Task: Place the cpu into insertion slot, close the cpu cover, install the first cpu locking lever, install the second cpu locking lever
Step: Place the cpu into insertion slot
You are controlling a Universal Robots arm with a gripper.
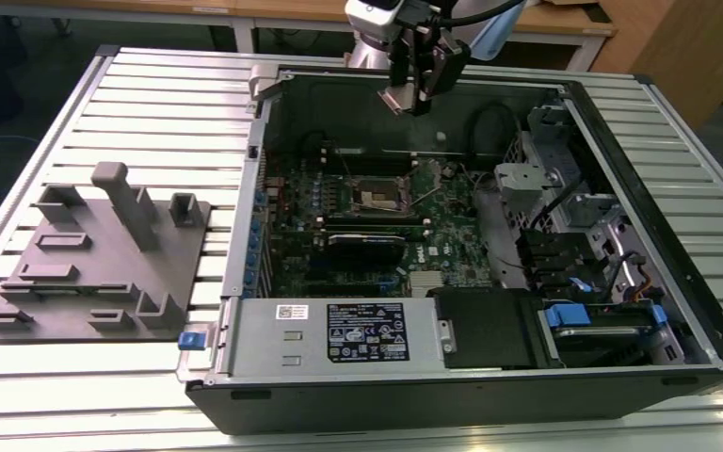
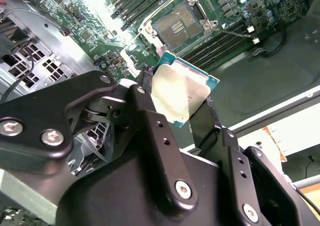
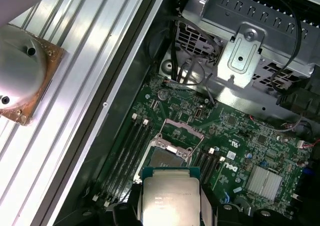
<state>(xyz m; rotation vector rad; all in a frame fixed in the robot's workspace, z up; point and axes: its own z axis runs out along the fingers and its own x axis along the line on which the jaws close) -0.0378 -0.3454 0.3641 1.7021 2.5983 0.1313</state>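
My gripper [image 1: 409, 98] hangs above the far end of the open computer case, shut on the cpu [image 1: 399, 99]. In both wrist views the cpu [image 2: 181, 93] [image 3: 170, 196] is a flat square chip with a silver-grey top and a green rim, pinched at two opposite edges by the black fingers [image 2: 145, 111]. The insertion slot [image 1: 380, 195] [image 2: 179, 24] [image 3: 166, 157] lies below on the green board, its pale grid centre bare. The cpu is well above the slot and apart from it. The silvery cpu cover [image 3: 184, 128] appears lifted open at the slot's edge.
Long black memory slots [image 3: 127, 151] flank the socket. A black card [image 1: 368, 240], a power supply box [image 1: 336, 334] and a metal drive cage [image 1: 563, 198] fill the case. A grey fixture plate [image 1: 98, 273] sits on the slatted table at the exterior view's left.
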